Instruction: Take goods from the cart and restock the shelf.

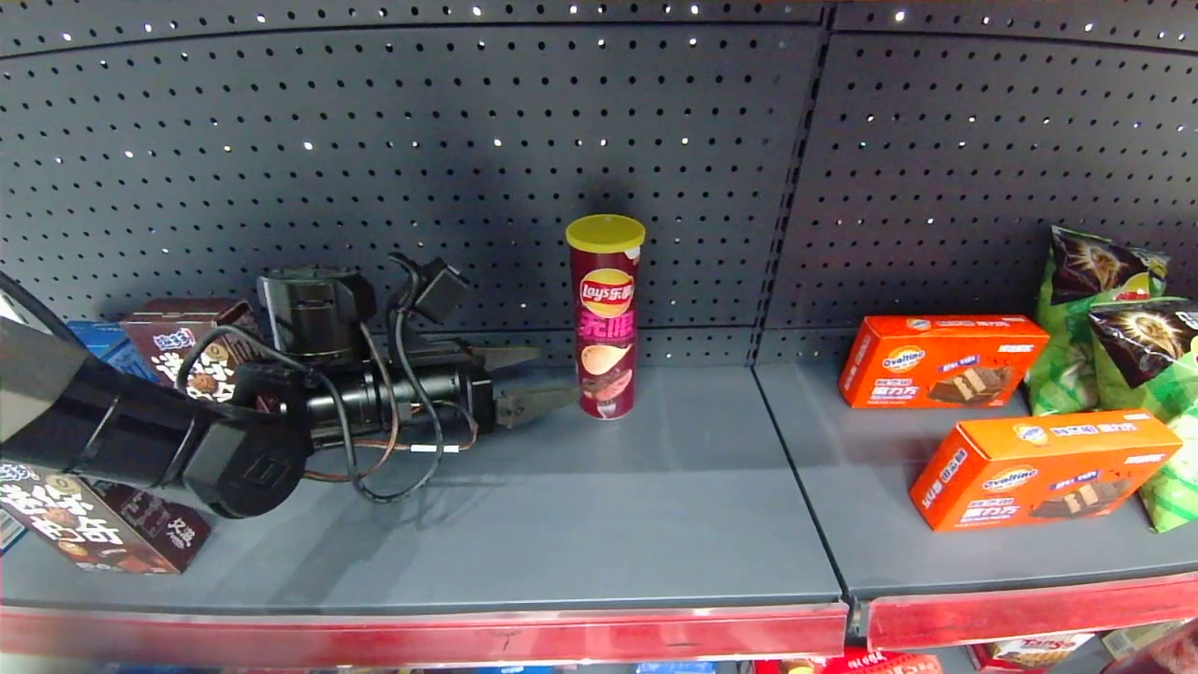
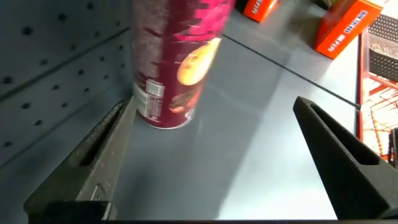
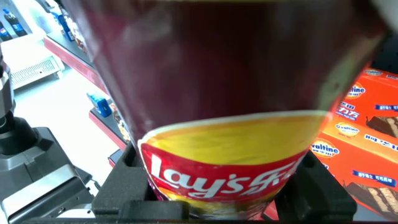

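A maroon chips can (image 1: pixel 605 318) with a yellow lid stands upright on the grey shelf (image 1: pixel 608 505), near the pegboard back. My left gripper (image 1: pixel 552 374) lies low over the shelf just left of that can, open, its fingertips a short way from the can's base. In the left wrist view the same can (image 2: pixel 177 62) stands ahead of the left gripper (image 2: pixel 211 106), nearer the pegboard-side finger. A second chips can (image 3: pixel 230 93) of the same kind sits very close in the right wrist view, with my right gripper (image 3: pixel 221 186) shut on it.
Two orange boxes (image 1: pixel 941 360) (image 1: pixel 1044 468) and green snack bags (image 1: pixel 1104 318) occupy the shelf's right section. Brown cookie boxes (image 1: pixel 94 524) (image 1: pixel 187 346) sit at the left, by my left arm. A red lip (image 1: pixel 421 637) runs along the shelf front. Bare shelf lies right of the standing can.
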Robot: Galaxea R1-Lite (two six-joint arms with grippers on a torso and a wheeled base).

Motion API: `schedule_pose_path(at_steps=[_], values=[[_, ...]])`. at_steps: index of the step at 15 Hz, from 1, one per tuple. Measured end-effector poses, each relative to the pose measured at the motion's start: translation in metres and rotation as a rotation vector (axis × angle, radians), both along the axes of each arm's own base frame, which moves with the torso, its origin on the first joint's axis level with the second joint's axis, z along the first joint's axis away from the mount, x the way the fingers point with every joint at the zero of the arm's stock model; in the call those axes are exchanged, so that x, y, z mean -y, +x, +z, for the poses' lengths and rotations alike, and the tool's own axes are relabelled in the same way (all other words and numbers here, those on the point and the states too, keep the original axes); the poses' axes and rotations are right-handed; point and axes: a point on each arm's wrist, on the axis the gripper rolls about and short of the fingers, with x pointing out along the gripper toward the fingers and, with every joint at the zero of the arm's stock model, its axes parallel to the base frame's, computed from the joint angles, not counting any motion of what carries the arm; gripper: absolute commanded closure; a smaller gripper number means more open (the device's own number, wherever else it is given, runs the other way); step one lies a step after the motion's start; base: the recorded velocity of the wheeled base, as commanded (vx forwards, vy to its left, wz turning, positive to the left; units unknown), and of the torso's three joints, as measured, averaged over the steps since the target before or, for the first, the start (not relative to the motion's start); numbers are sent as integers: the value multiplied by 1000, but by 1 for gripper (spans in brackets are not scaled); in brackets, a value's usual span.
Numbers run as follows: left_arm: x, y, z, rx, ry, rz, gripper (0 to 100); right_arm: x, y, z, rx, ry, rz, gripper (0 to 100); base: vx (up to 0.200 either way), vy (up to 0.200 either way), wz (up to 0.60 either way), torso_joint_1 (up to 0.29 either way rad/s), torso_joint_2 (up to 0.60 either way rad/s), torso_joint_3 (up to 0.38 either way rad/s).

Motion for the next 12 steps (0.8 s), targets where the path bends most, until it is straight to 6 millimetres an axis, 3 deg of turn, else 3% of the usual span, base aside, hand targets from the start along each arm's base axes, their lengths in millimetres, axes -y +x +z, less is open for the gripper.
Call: schedule_pose_path(at_steps=[6,12], values=[[5,37,8,90,-37,-54,0,0,0,-1,-4,-1,1,100,0,0,0,0,0,0],[10,51,1,94,-38,-63,0,0,1,-1,-7,-2,2,100,0,0,0,0,0,0]])
